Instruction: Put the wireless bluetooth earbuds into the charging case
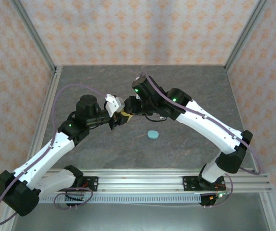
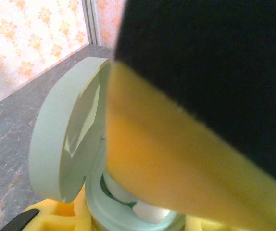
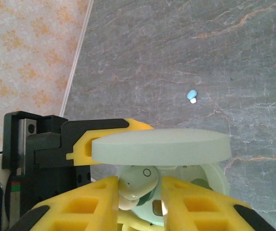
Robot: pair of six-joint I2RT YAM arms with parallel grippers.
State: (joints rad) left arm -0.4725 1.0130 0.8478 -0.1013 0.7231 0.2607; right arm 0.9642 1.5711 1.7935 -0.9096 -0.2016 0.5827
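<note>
1. Mint-green plastic sits in your left pincer (image 1: 116,121): its yellow pads (image 2: 61,217) are pressed onto the base of the open charging case (image 2: 97,207), which stands between them.
2. You see the case's lid (image 2: 63,144) swung up on its hinge. From the right wrist it shows edge-on, a pale slab lying just beyond the right pincer's fingertips.
3. Your right pincer (image 3: 139,192) is part open, with one earbud (image 3: 139,177) ungripped between its yellow fingertips (image 3: 92,204). The bud is whitish-mint with a small ring mark on its face.
4. That bud shows right at the mouth of the case's base, under the raised lid. You cannot tell whether it touches the base.
5. From the left wrist, one finger of the right pincer crosses close in front of the case and hides most of the base. A whitish rounded shape (image 2: 150,211) shows in the base just under that finger, and you cannot tell which bud it is.
6. A loose earbud (image 3: 192,96), light blue with a white tip, lies on the grey stone-look table (image 3: 234,53). It is well beyond the right pincer's fingertips and slightly to their right, apart from everything else.
7. A second case (image 1: 153,134), teal and closed, lies flat on the table near the two pincers, on the right pincer's side and touching neither.
8. From above, your two pincers meet tip to tip.
</note>
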